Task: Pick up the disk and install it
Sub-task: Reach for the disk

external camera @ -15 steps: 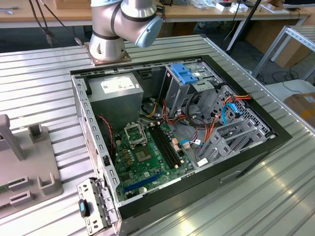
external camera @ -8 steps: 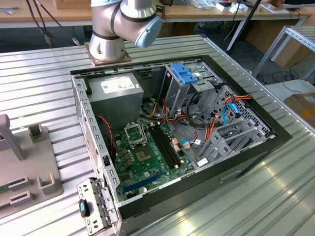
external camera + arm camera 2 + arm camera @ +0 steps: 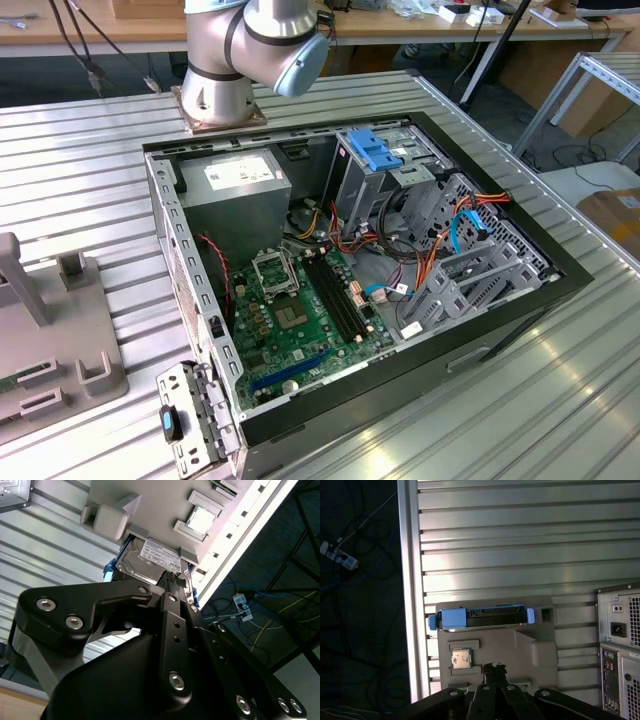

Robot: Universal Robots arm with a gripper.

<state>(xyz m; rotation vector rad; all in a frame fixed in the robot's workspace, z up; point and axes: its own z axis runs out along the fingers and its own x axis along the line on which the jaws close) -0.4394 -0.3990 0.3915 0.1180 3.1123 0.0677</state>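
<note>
The disk [image 3: 482, 618] stands on edge in a slot of a grey holder block [image 3: 520, 645]. Its blue carrier frame faces the first wrist view. In the second wrist view the disk [image 3: 150, 560] shows its silver top and white label, with a blue edge at one side. My gripper [image 3: 493, 669] hangs above the holder block, apart from the disk, with its black fingertips together and nothing between them. In the second wrist view the gripper [image 3: 175, 578] points toward the disk's near edge.
An open computer case [image 3: 500, 300] lies on the ribbed metal table [image 3: 90, 190], with a blue plastic piece [image 3: 378, 150] on its drive cage. A processor chip [image 3: 461, 658] sits in the holder block. The table edge [image 3: 407, 580] drops to a floor with cables.
</note>
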